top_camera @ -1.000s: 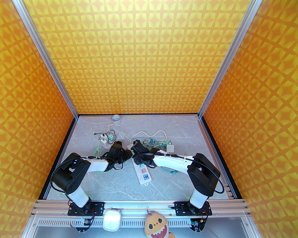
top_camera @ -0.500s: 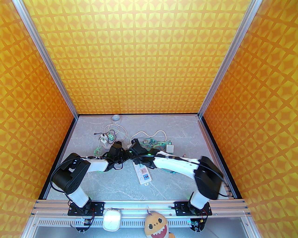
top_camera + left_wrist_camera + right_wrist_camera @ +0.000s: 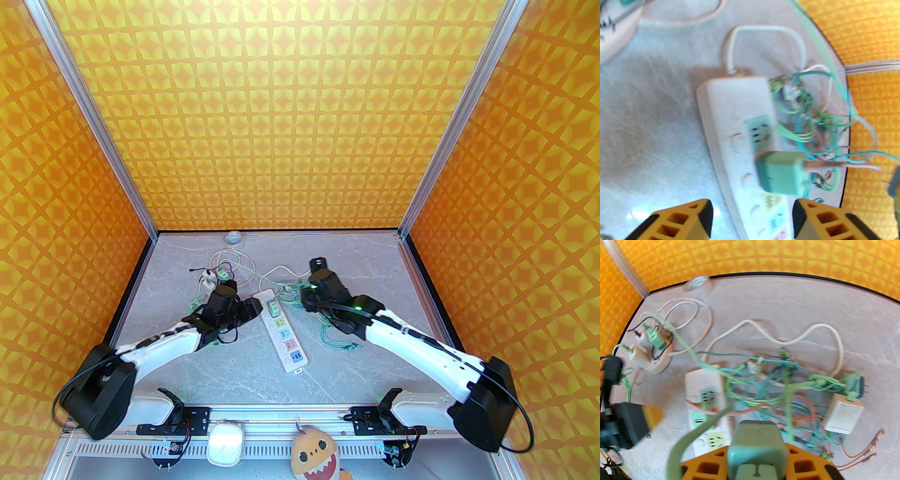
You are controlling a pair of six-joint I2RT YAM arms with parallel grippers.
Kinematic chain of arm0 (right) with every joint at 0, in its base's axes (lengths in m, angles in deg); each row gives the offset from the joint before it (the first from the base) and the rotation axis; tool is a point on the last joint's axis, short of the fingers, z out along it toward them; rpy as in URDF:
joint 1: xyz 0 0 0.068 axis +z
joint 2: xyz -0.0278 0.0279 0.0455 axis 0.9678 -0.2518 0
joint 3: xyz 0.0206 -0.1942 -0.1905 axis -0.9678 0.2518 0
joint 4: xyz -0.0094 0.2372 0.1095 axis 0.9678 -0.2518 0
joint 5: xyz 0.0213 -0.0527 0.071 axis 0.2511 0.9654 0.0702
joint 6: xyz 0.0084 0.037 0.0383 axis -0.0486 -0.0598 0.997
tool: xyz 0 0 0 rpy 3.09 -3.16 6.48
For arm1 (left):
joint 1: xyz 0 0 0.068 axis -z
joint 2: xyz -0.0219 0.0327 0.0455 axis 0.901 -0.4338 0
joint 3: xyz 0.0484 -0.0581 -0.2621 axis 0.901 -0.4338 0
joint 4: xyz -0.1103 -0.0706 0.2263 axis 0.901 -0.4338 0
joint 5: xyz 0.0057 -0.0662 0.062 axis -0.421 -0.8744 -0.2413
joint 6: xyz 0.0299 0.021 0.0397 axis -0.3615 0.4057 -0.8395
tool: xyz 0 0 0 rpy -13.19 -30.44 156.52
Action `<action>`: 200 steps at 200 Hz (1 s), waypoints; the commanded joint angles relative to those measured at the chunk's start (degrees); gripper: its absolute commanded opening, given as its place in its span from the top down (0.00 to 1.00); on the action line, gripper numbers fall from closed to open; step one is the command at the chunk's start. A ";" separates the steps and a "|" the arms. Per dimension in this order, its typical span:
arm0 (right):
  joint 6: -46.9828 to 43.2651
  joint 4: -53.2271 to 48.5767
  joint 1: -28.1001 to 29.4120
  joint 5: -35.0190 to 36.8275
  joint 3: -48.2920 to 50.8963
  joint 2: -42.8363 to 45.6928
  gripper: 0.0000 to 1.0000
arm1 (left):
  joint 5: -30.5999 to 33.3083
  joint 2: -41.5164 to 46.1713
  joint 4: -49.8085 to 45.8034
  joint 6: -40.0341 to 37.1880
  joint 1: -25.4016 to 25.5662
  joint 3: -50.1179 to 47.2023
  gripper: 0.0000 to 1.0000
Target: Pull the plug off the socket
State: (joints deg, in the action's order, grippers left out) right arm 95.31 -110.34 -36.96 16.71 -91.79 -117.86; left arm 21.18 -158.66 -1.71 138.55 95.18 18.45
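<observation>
R fingers (image 3: pixel 806 465), clamped on green plug (image 3: pixel 757 444), had swung clear of power strip (image 3: pixel 287 340) since 1 s ago, L fingers (image 3: pixel 679 220) let go & spread; plug prob. out.

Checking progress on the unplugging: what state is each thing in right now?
Power strip: green adapter seated; far teal socket empty.
Left pincer: open, empty.
Right pincer: shut on green plug, lifted clear of the strip.
Round hub: plugs seated.
</observation>
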 commanded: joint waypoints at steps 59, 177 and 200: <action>0.22 0.78 -14.93 -3.17 7.78 9.82 0.76 | 4.35 8.72 -9.23 -2.89 0.05 1.42 0.35; 1.44 8.87 -23.89 -6.08 20.75 -0.57 0.71 | 4.75 9.35 -10.71 -4.39 0.11 1.03 0.34; 1.08 10.06 -25.08 -7.77 20.20 -4.15 0.70 | 5.23 9.19 -11.77 -5.48 0.06 1.20 0.34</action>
State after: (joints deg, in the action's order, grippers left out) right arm 96.21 -104.05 -60.94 11.31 -71.39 -119.39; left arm 24.81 -150.18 -11.19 135.29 95.18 18.60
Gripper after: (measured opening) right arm 0.303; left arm 0.660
